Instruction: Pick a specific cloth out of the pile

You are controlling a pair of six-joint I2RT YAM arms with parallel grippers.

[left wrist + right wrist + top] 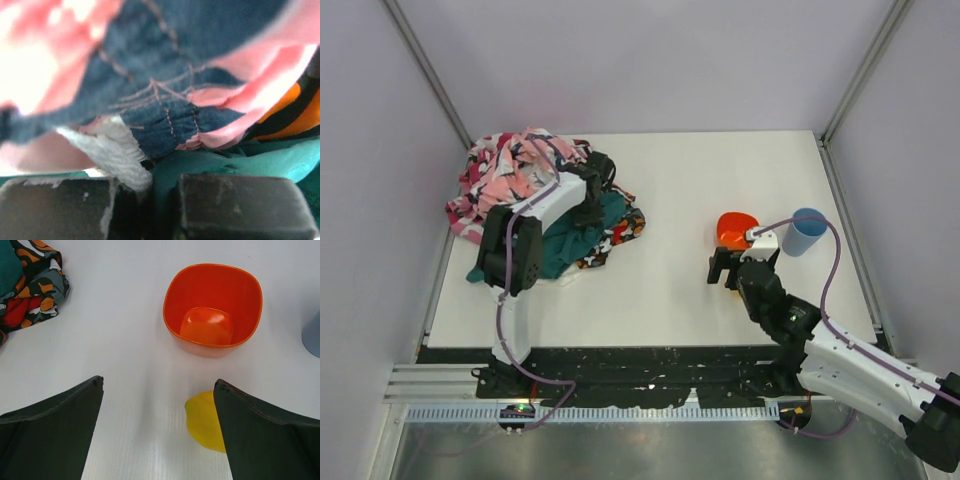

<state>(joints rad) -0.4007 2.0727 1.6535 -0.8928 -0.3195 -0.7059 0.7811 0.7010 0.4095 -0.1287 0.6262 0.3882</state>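
Left end effector (161,205) buried in pile (510,170) seeking red cloth (19,312), grip state indiscernible; right end effector (157,430) held open aside

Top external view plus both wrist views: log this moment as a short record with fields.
pile: pink, teal and patterned cloths heaped at the far left of the table
red cloth: only a small patch shows, tucked in the patterned cloth; not yet out
left hand: buried in the pile, fingers close together, fabric between them
right hand: open, above the table, facing the orange bowl
other: blue cup; yellow object beside the right hand
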